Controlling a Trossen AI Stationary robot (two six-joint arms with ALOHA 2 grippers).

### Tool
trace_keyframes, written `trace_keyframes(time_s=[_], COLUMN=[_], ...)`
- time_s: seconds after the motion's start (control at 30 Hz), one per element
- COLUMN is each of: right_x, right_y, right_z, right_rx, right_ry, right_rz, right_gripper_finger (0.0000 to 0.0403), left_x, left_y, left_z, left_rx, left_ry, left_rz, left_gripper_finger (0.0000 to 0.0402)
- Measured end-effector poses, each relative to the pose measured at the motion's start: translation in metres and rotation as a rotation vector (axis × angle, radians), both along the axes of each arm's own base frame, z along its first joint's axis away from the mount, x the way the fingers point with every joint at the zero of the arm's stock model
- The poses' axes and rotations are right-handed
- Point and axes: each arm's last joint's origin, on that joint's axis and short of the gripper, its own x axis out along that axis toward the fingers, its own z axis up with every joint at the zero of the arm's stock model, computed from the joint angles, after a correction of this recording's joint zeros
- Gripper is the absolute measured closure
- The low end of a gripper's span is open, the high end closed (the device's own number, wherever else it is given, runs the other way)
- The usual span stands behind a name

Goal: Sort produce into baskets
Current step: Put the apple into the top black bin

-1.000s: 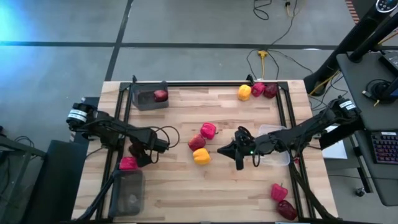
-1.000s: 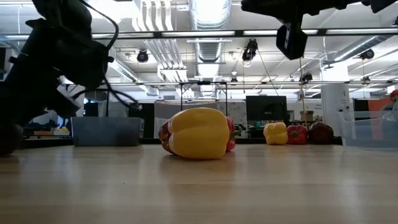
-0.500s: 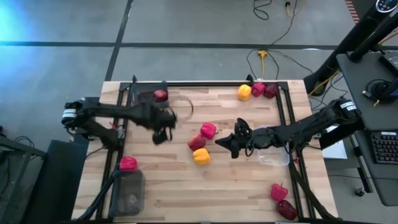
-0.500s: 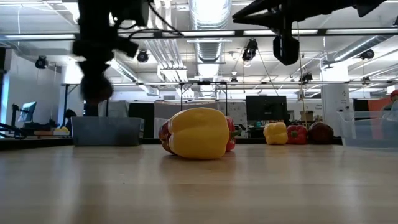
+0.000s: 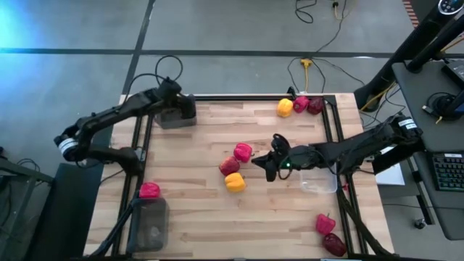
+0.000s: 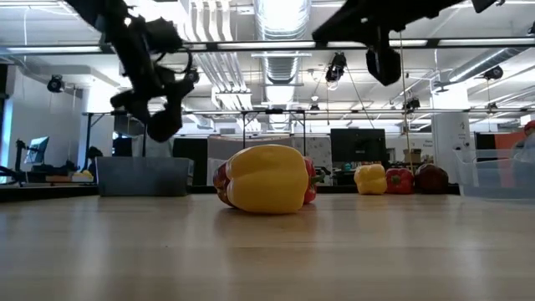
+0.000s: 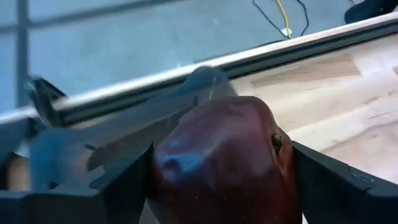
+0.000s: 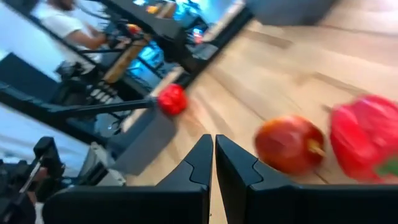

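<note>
My left gripper (image 5: 181,110) is shut on a dark red apple (image 7: 221,162) and hangs over the smoky dark basket (image 5: 168,117) at the table's far left; in the low view it hangs above that basket (image 6: 142,176). My right gripper (image 5: 270,165) is shut on nothing, raised over the middle of the table. Just to its left lie a red pepper (image 5: 243,152), an apple (image 5: 230,166) and a yellow pepper (image 5: 235,183). The right wrist view shows that apple (image 8: 289,144) and red pepper (image 8: 367,143) ahead of the shut fingers (image 8: 205,158). My left gripper pinches the apple by two opposite sides (image 7: 166,180) between its fingers (image 7: 124,186), which slant down toward the table's far edge. The apple is lifted clear, above the dark basket's rim (image 7: 205,81), with its stem end (image 7: 277,140) turned sideways.
A second dark basket (image 5: 151,225) stands near left, with a red pepper (image 5: 148,190) beside it. A clear basket (image 5: 319,174) lies under my right arm. Far right lie a yellow pepper (image 5: 285,107), a red pepper (image 5: 300,104) and an apple (image 5: 315,106); near right lie a red pepper (image 5: 325,223) and an apple (image 5: 335,245).
My left gripper has swung up from the near left, beside the lone red pepper, toward the far edge to above the far-left basket. It has rolled on the way and carries a dark round thing. My right gripper has drifted a little toward the far edge and turned.
</note>
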Motion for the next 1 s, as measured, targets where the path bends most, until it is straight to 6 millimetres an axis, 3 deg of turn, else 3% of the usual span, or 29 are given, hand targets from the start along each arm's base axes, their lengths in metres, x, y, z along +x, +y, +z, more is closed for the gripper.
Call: trace_keyframes(time_s=[0.13, 0.37, 0.67, 1.0], right_x=[-0.001, -0.001, -0.001, -0.002], right_y=[-0.009, -0.011, -0.011, -0.016], right_z=[-0.007, -0.008, -0.007, -0.007], right_rx=[0.013, 0.005, -0.024, -0.138], right_ry=[0.070, 0.081, 0.077, 0.081], right_rz=[-0.042, -0.049, -0.039, -0.165], right_gripper_finger=[0.0390, 0.0390, 0.0390, 0.0390], left_x=[-0.007, -0.027, -0.033, -0.034], left_y=[0.019, 0.047, 0.054, 0.052], left_z=[-0.022, -0.042, -0.056, -0.047], left_rx=[-0.061, -0.119, -0.184, -0.158], left_ry=[0.011, 0.076, 0.207, 0.212], left_rz=[0.085, 0.209, 0.138, 0.081], left_gripper_finger=[0.0081, 0.0069, 0.0045, 0.0043])
